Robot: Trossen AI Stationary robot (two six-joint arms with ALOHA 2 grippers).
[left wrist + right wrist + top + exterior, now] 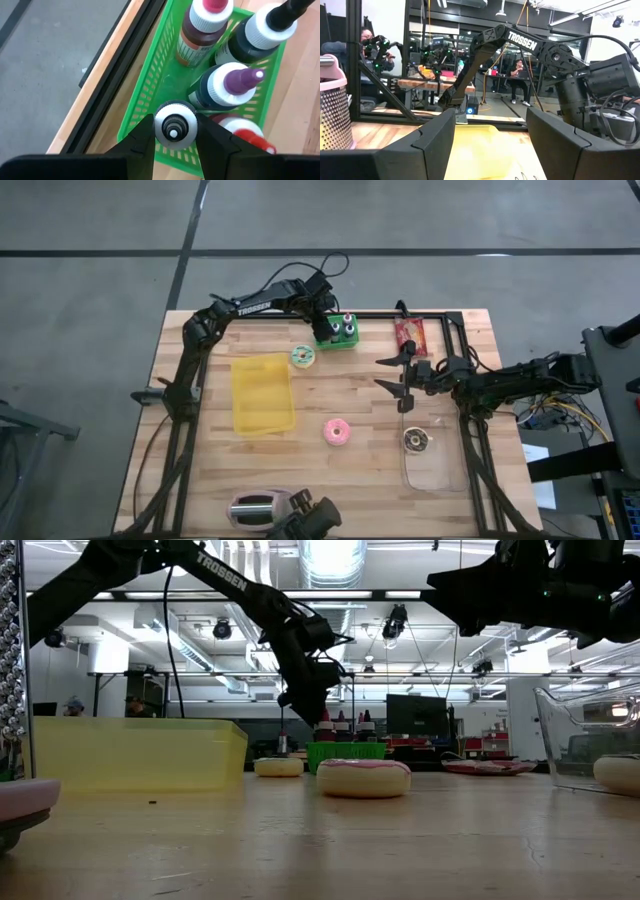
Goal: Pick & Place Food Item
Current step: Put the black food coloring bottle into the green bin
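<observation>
Overhead first: I see the left pincer (327, 330) over the green basket (340, 334) of bottles at the far edge of the wooden surface (220, 470). The right pincer (397, 375) hangs spread over the surface, between the red snack packet (410, 333) and the clear container (436, 465), which holds a dark-topped doughnut (416, 441). A pink doughnut (337, 431) lies near the middle, a green-iced one (303, 357) lies between the yellow bin (263, 393) and the basket.

From table height, I see the left arm reaching down onto the bottles in the green basket (345, 751); the pink doughnut (363, 778) sits in front, the yellow bin (140, 753) to the side.

Through the left wrist camera, my left pincer (174, 142) is partly closed, with its two fingers (142, 142) against the white cap of a bottle (174, 125) standing in the near end of the basket (150, 90); it grips that bottle.

Through the right wrist camera, the right pincer (490, 135) stands wide apart with nothing between its fingers, facing the yellow bin (475, 145).
</observation>
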